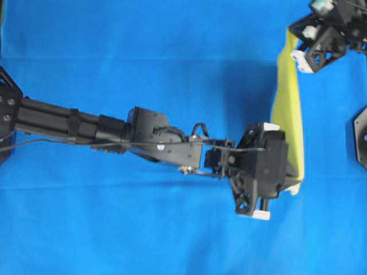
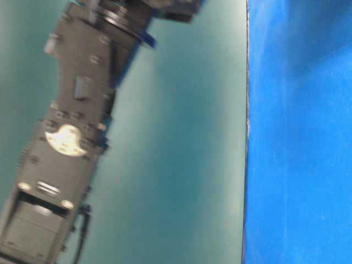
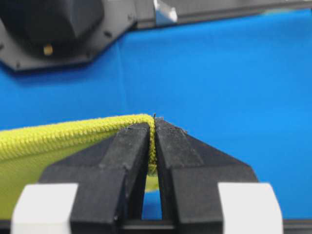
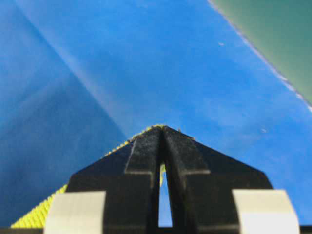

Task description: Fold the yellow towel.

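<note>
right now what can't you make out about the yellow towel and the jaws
- Yellow towel, overhead view: only a narrow strip shows; the left gripper covers its lower end.
- Right gripper, overhead view: cut off by the frame's top edge.
- Table-level view: blurred, no towel visible.

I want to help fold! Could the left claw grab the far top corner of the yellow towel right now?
Probably not. The left claw is already shut on the yellow towel's near edge, and the right claw pinches the far end, so that corner looks taken.

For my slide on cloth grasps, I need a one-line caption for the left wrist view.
Left gripper pinching the hem of the yellow towel above the blue cloth.
</note>
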